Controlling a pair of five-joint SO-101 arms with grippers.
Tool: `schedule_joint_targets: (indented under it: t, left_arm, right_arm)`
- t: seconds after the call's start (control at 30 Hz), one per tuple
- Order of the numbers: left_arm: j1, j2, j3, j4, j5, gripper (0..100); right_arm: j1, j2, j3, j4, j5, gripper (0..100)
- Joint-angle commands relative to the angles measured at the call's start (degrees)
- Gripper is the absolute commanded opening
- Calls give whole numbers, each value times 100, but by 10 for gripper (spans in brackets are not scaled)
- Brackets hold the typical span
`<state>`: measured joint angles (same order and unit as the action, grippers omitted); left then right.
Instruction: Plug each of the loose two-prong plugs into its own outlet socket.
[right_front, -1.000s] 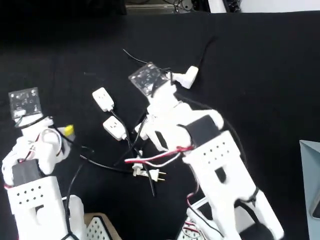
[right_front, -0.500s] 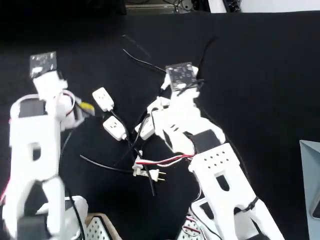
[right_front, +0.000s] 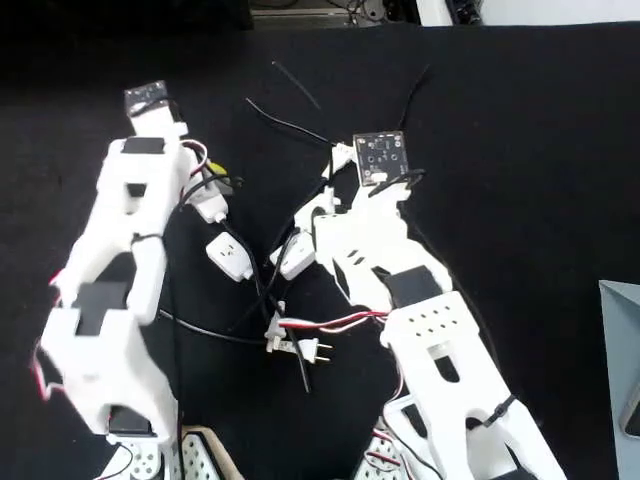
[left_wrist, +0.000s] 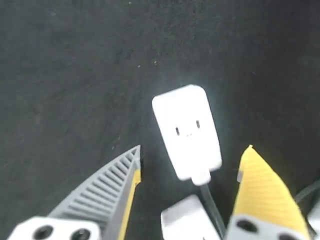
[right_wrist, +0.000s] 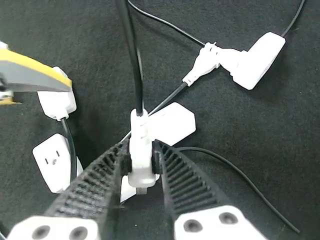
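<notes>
Black cloth desk: left jaws have swung from the near left corner and now hang wide astride a white rectangular outlet socket, likely to steady it. Right jaws grip a white two-prong plug mid-desk. Tangled black cords and a second white socket crowd between.

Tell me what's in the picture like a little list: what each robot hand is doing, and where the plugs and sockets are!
left gripper: open, one finger on each side of a socket
right gripper: shut on the held plug
loose plug: lying on the table, nothing on its prongs
second socket: empty, face up
far plug: joined to the far socket
</notes>
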<state>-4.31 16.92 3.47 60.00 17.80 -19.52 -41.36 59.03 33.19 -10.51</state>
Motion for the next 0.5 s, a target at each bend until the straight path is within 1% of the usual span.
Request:
schedule_joint_targets:
  t: [0.0,0.07,0.17,0.23,0.33,0.4,0.47]
  left_arm:
    - [40,923,-1024,-70,88,305]
    - [40,1327,-1314,-70,88,284]
    - [40,1802,-1763,-70,53,213]
    - [31,2004,-1974,-70,53,151]
    - [-48,1987,-2088,53,44,26]
    - [-101,1820,-2202,422,44,45]
    - [-163,1609,-2316,747,0,29]
  right_arm:
    - [88,-136,-22,-132,-18,11]
    - [88,-136,-22,-132,-18,11]
    - [88,-136,-22,-132,-18,11]
    - [88,-136,-22,-132,-18,11]
    - [88,-136,-22,-114,-18,11]
    - [88,-136,-22,-105,-18,11]
    - [88,-136,-22,-105,-18,11]
